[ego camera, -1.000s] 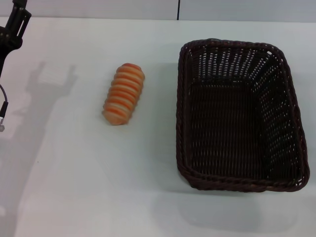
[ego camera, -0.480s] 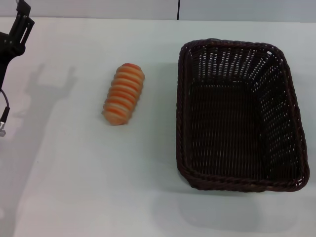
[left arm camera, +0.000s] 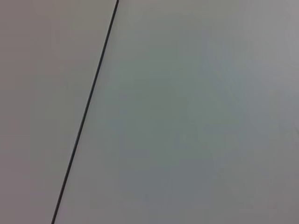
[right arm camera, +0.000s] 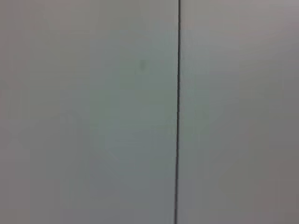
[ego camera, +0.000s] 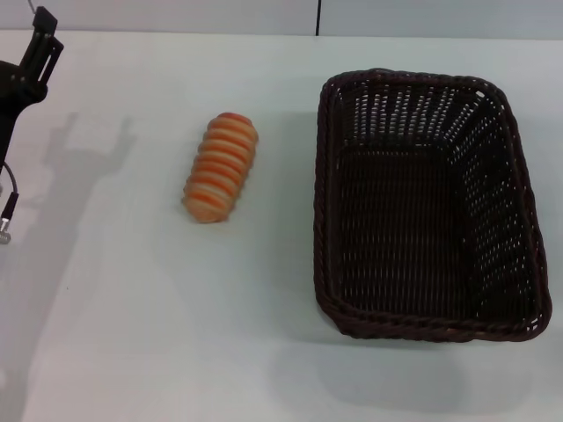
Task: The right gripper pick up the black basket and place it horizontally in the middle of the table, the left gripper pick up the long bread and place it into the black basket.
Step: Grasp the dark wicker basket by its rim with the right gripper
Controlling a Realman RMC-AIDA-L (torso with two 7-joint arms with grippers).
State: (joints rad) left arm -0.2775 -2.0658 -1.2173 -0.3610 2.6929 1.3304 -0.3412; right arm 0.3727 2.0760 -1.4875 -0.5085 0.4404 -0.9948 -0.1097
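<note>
A rectangular woven wicker basket point(ego camera: 428, 207), dark and empty, is seen toward the table's point(ego camera: 176, 334) right edge. The ridged, striped oblong bread point(ego camera: 221, 167) lies left of it, apart. The left gripper point(ego camera: 33, 54) is raised at the far left corner; it is open.

Left end effector point(ego camera: 40, 40) slightly lower at the table's point(ego camera: 132, 308) far-left corner.

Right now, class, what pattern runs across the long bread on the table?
Orange and cream ridged stripes cross the long bread, seen best in the head view.
</note>
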